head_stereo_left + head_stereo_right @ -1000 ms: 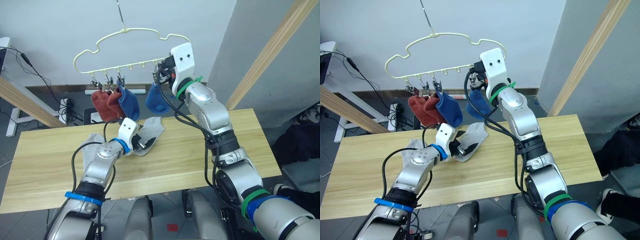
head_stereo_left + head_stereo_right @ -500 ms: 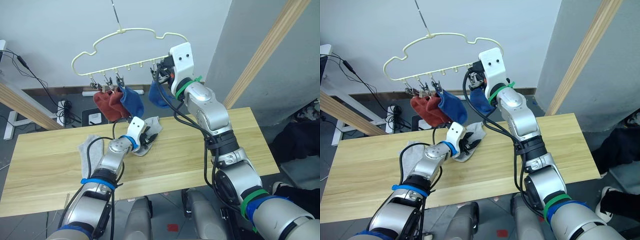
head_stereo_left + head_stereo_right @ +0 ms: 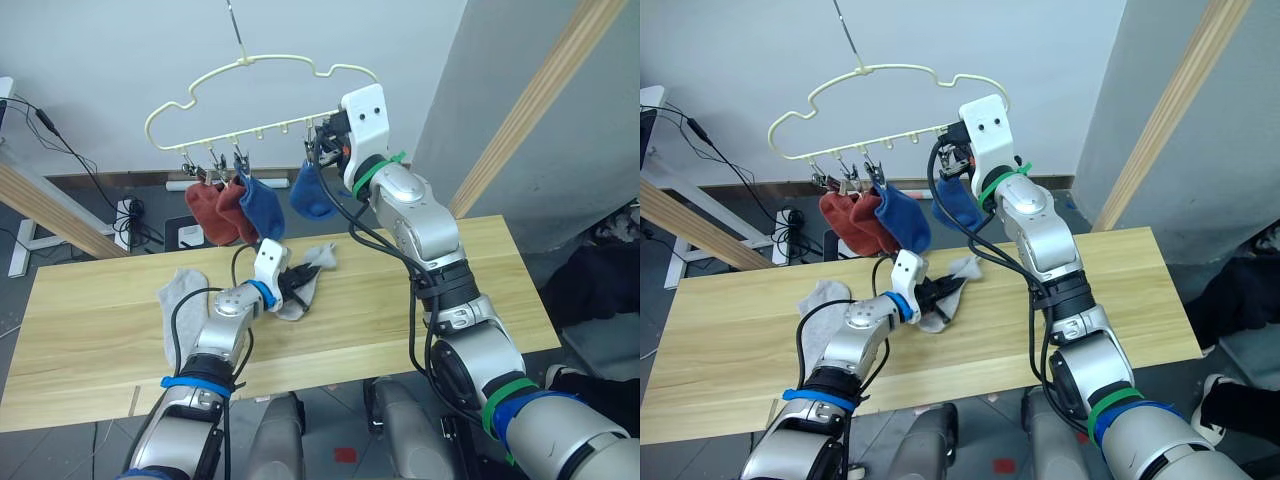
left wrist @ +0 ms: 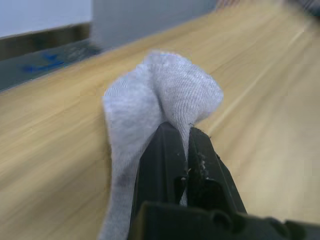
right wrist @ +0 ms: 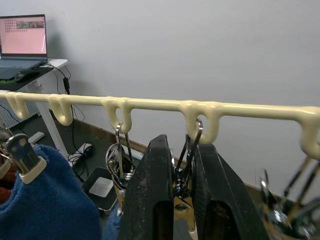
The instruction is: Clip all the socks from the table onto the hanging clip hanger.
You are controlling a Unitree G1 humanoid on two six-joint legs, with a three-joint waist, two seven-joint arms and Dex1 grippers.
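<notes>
I see open tabletop [image 3: 450, 270] to my right; hung socks [image 3: 240, 205] crowd the clip hanger's [image 3: 250, 110] left end; my right arm [image 3: 420, 230] blocks its right end; middle hooks stand free.

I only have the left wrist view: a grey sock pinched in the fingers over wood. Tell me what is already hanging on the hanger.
Observer: Four socks hang from the clip hanger: two rust red socks and two blue socks.
Operator: Now locate the other grey sock.
Observer: The second grey sock lies flat on the table. It is to the robot's left of the left gripper and apart from the held sock.
Operator: Say where the right arm is.
Observer: The right gripper is raised to the hanger's bottom bar, just above one of the blue socks.
</notes>
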